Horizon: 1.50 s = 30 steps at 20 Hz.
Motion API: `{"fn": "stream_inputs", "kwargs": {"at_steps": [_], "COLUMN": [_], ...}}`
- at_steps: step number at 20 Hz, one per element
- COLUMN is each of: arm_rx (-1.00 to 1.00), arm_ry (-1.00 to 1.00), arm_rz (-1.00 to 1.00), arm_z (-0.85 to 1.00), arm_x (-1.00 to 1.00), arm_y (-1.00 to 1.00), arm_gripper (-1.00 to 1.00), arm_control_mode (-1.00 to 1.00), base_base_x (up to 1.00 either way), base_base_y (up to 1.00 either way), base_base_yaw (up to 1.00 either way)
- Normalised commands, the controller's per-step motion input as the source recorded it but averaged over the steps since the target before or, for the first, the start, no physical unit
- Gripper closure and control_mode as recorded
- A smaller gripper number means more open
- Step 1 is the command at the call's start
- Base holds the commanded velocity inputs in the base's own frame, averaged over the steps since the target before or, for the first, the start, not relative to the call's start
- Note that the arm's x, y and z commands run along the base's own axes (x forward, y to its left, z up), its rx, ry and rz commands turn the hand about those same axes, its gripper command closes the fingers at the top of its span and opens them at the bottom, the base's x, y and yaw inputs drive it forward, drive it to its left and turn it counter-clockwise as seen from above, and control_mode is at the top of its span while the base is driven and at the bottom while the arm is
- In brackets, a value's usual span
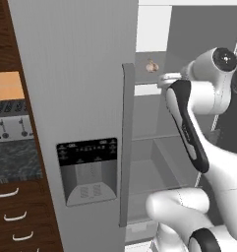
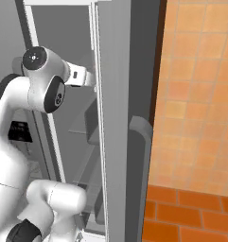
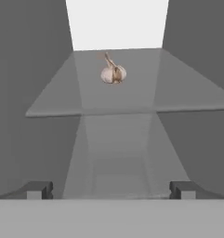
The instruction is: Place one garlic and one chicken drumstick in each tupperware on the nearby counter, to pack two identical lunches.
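You're looking into an open fridge: the garlic (image 3: 113,73) sits alone on a translucent shelf (image 3: 62,100) toward the back, well ahead of the gripper (image 3: 111,189), whose fingers (image 3: 38,189) stand spread wide with nothing between them. From the left base view, the garlic (image 1: 151,66) peeks out beside the fridge door (image 1: 75,98), whose handle (image 1: 126,142) cuts off the shelf's left part. The arm (image 1: 198,123) hides the fridge's right side. A toaster (image 1: 11,120) stands on the counter (image 1: 14,162) at far left.
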Motion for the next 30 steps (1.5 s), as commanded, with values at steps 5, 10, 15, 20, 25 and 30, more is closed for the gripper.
{"fn": "stream_inputs", "kwargs": {"at_steps": [5, 10, 15, 20, 25, 30], "arm_rx": [0.13, 0.00, 0.00, 0.00, 0.00, 0.00], "arm_ry": [0.12, 0.04, 0.01, 0.00, 0.00, 0.00], "arm_rz": [-0.05, 0.00, 0.00, 0.00, 0.00, 0.00], "arm_z": [0.26, -0.17, -0.36, -0.24, -0.21, -0.21], "arm_x": [0.73, 0.95, 0.99, 0.85, 0.81, 0.74], "arm_y": [0.00, 0.00, -0.01, -0.14, -0.09, -0.01], "arm_gripper": [-1.00, -1.00, -1.00, -1.00, -1.00, -1.00], "arm_control_mode": [-1.00, -1.00, -1.00, -1.00, -1.00, -1.00], "base_base_x": [0.00, 0.00, 0.00, 0.00, 0.00, 0.00], "base_base_y": [0.00, 0.00, 0.00, 0.00, 0.00, 0.00], "base_base_yaw": [0.00, 0.00, 0.00, 0.00, 0.00, 0.00]}}
